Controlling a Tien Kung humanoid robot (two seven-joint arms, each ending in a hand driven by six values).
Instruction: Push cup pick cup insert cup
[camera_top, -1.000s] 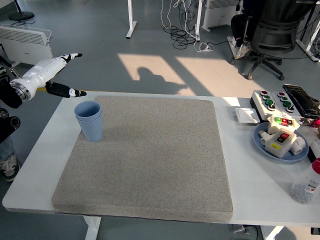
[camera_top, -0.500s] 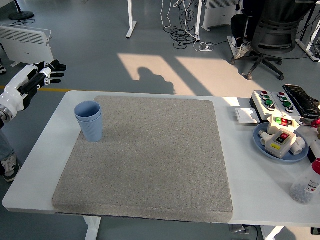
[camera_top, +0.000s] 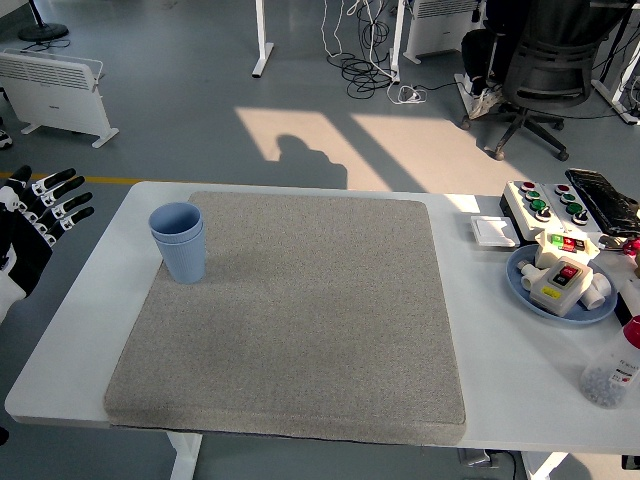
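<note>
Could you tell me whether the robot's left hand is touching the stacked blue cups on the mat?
Apart. The head view shows the left hand off the table's left edge, fingers spread, with bare table between it and the blue cups.

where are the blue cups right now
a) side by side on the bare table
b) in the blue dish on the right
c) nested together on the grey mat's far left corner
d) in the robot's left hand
c: the blue cups stand nested, one inside the other, on the grey mat near its far left corner, with the left hand open and off the table's left edge.
</note>
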